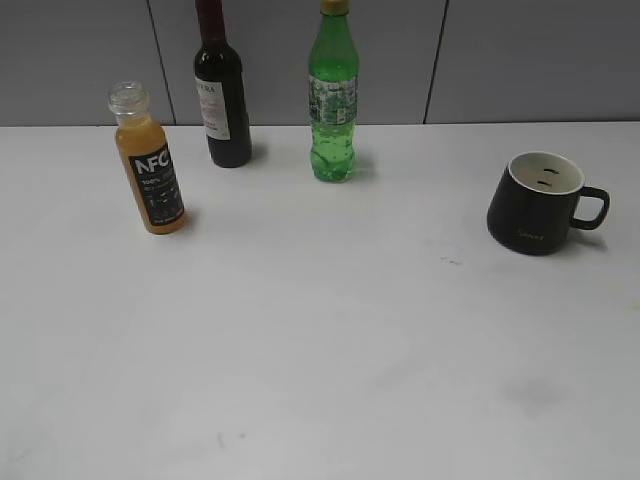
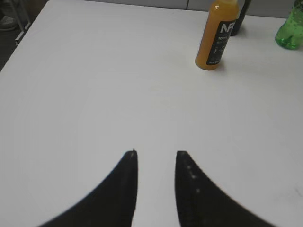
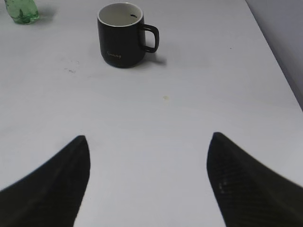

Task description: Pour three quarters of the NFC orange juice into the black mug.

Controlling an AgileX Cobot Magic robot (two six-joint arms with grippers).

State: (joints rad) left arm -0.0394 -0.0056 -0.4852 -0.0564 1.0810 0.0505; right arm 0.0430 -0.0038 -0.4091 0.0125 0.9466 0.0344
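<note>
while the nfc orange juice (image 1: 150,165) shows whole in the outside view, its open top is cut off by the edge in the left wrist view, and part of its white "nfc" is turned out of sight. the small words under the big letters are too tiny to read. the small gold word low on the black mug (image 1: 536,203) is hard to read too. no arm shows in the outside view at all.

the juice stands upright on the white table (image 1: 320,350), at the far left. it is well ahead of the left gripper (image 2: 156,153) and a bit to its right, not touching it. that gripper has a small gap between its two dark fingers and holds nothing. the mug sits at the far right, well apart from the juice. it is far ahead of the right gripper (image 3: 149,137), which is spread wide with nothing in it.

the bottle is clear with no cap, orange to the neck, with a black label. the mug is squat, black outside, white inside, handle to the right.

behind the juice stand a dark wine bottle (image 1: 222,95) and a green soda bottle (image 1: 333,100), tops cut off.
</note>
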